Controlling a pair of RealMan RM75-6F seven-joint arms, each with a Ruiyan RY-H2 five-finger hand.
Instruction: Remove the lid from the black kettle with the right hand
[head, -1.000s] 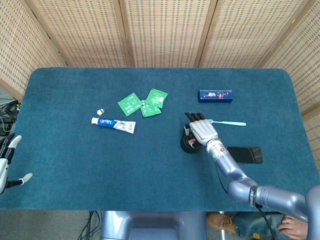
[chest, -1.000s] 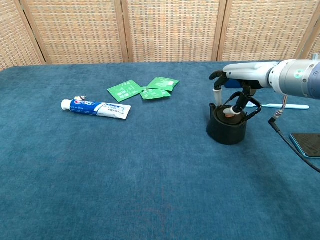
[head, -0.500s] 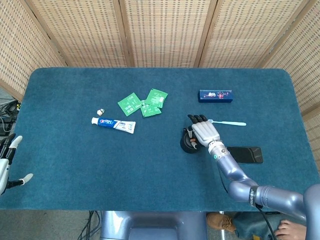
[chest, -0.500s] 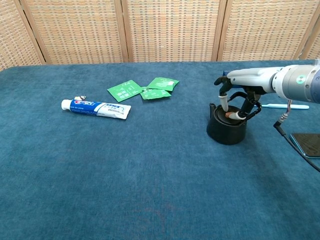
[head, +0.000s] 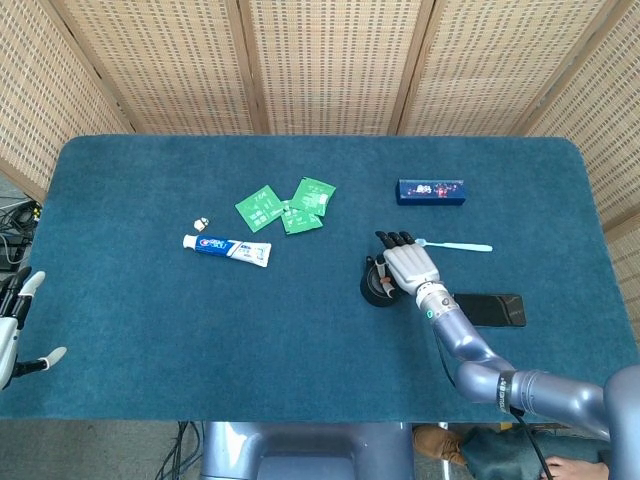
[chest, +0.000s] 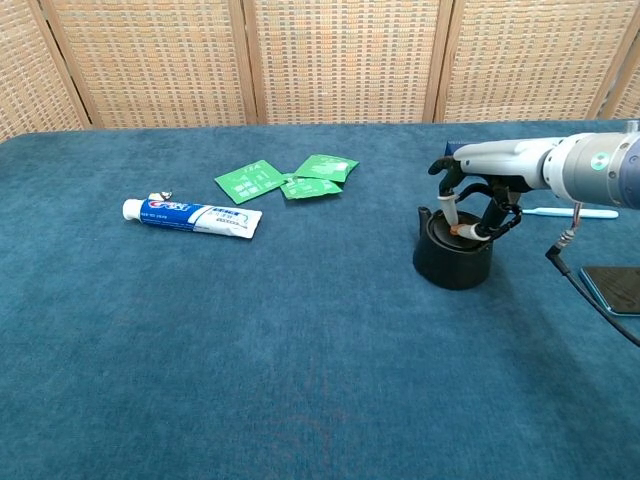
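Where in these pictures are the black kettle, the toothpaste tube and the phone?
black kettle (chest: 452, 265): chest view, on its front wall.
toothpaste tube (chest: 195, 214): chest view, middle of the blue and white body.
phone (head: 490, 310): head view, centre of its dark screen.

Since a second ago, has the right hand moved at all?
Yes. The right hand has come down onto the top of the black kettle, which sits in the same spot, and its fingers have closed in around the lid.

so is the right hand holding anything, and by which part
The right hand has its fingers down on the lid knob atop the black kettle; a firm grip cannot be told.
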